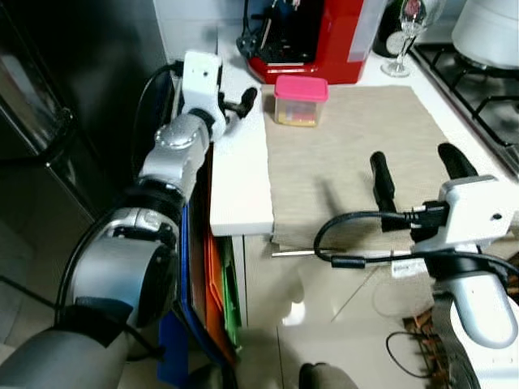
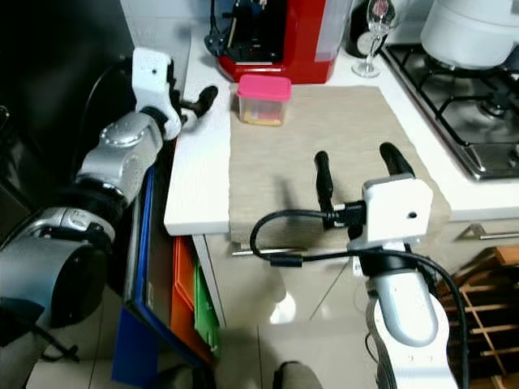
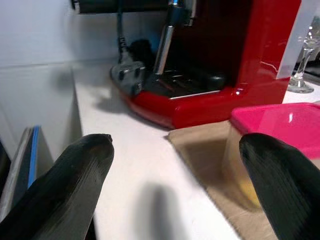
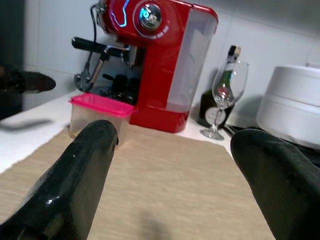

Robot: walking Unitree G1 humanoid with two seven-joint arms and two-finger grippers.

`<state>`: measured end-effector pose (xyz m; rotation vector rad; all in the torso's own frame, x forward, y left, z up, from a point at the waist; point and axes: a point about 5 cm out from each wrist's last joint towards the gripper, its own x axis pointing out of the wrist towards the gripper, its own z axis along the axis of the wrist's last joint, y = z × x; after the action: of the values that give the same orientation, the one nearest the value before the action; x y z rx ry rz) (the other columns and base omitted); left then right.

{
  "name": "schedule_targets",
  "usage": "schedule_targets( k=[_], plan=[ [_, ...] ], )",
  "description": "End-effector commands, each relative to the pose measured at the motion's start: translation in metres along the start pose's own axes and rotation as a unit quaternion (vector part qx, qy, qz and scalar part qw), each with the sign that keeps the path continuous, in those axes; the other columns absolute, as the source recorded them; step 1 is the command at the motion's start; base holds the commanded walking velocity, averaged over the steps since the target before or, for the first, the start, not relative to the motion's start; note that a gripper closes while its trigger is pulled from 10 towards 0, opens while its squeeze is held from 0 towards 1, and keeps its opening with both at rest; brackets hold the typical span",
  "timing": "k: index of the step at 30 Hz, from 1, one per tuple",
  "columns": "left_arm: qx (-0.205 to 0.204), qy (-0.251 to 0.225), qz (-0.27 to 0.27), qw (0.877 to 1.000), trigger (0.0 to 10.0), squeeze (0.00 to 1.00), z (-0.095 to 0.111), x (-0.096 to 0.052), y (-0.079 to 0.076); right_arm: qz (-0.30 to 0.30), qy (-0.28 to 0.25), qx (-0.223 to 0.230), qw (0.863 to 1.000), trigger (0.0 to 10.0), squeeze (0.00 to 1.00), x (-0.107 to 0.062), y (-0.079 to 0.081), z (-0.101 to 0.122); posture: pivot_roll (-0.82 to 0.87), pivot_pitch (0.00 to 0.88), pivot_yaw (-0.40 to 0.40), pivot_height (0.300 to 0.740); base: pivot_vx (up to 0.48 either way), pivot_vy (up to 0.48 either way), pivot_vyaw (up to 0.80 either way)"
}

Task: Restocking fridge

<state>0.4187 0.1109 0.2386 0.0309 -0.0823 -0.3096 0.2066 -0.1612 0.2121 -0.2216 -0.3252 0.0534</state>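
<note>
A clear plastic container with a pink lid (image 1: 301,100) stands at the far end of a beige mat (image 1: 349,162) on the white counter (image 1: 239,178), just in front of a red coffee machine. My left gripper (image 3: 175,142) hovers open over the bare counter to the left of the container, with nothing between its fingers. In the left wrist view the container (image 3: 270,150) lies beside one fingertip. My right gripper (image 1: 412,156) is open over the near part of the mat, pointing toward the container (image 4: 100,115) from well short of it. A dark fridge front (image 1: 49,121) stands at the left.
The red coffee machine (image 1: 312,36) sits at the back, with a wine glass (image 1: 405,36) and a bottle (image 4: 227,85) to its right. A gas hob (image 1: 478,81) carries a white pot (image 1: 486,28). Blue, orange and green boards (image 1: 215,284) lean below the counter's left end.
</note>
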Motion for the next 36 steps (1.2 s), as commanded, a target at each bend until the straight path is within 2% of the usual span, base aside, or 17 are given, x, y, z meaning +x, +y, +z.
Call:
schedule_targets(
  k=[1,13,17,18,22,25,27,29,31,33,36],
  plan=[
    [0.009,-0.001,0.005,1.000,10.0,0.00,0.003,0.002,-0.002,-0.005,-0.002,-0.002,1.000,10.0,0.00,-0.003,-0.001,0.004,-0.32,0.138,0.060,0.740,0.000,0.000,0.00],
    [0.000,0.012,-0.007,1.000,10.0,0.00,-0.005,0.007,-0.023,-0.004,0.004,-0.003,1.000,10.0,0.00,-0.005,0.000,0.005,-0.32,0.147,0.057,0.740,0.000,0.000,0.00],
    [-0.015,0.003,-0.030,0.999,10.0,0.00,-0.002,0.009,-0.033,-0.006,0.003,-0.004,1.000,10.0,0.00,-0.004,0.000,0.005,-0.33,0.143,0.061,0.740,0.000,0.000,0.00],
    [-0.027,-0.010,-0.056,0.998,10.0,0.00,0.004,0.011,-0.041,-0.007,0.002,-0.004,1.000,10.0,0.00,-0.004,-0.001,0.005,-0.32,0.141,0.061,0.740,0.000,0.000,0.00],
    [-0.050,-0.034,-0.107,0.992,10.0,0.00,0.011,0.011,-0.058,-0.009,0.002,-0.005,1.000,10.0,0.00,-0.004,-0.001,0.005,-0.32,0.138,0.066,0.740,0.000,0.000,0.00],
    [-0.067,-0.055,-0.162,0.983,10.0,0.00,0.017,0.009,-0.074,-0.011,0.002,-0.005,1.000,10.0,0.00,-0.004,-0.002,0.005,-0.31,0.136,0.065,0.740,0.000,0.000,0.00],
    [-0.084,-0.070,-0.207,0.972,10.0,0.00,0.022,0.003,-0.086,-0.011,0.002,-0.006,1.000,10.0,0.00,-0.004,-0.002,0.005,-0.31,0.135,0.064,0.740,0.000,0.000,0.00],
    [-0.097,-0.077,-0.231,0.965,10.0,0.00,0.026,-0.002,-0.093,-0.011,0.003,-0.006,1.000,10.0,0.00,-0.003,-0.002,0.004,-0.30,0.131,0.061,0.740,0.000,0.000,0.00],
    [-0.099,-0.085,-0.238,0.963,10.0,0.00,0.030,-0.007,-0.093,-0.010,0.003,-0.006,1.000,10.0,0.00,-0.002,-0.003,0.004,-0.30,0.129,0.060,0.740,0.000,0.000,0.00],
    [-0.094,-0.091,-0.228,0.965,10.0,0.00,0.032,-0.007,-0.087,-0.009,0.002,-0.006,1.000,10.0,0.00,-0.001,-0.003,0.003,-0.30,0.127,0.060,0.740,0.000,0.000,0.00],
    [-0.057,-0.096,-0.169,0.979,10.0,0.00,0.028,-0.004,-0.062,-0.008,0.001,-0.006,1.000,10.0,0.00,0.000,-0.002,0.003,-0.29,0.123,0.059,0.740,0.000,0.000,0.00]
  ],
)
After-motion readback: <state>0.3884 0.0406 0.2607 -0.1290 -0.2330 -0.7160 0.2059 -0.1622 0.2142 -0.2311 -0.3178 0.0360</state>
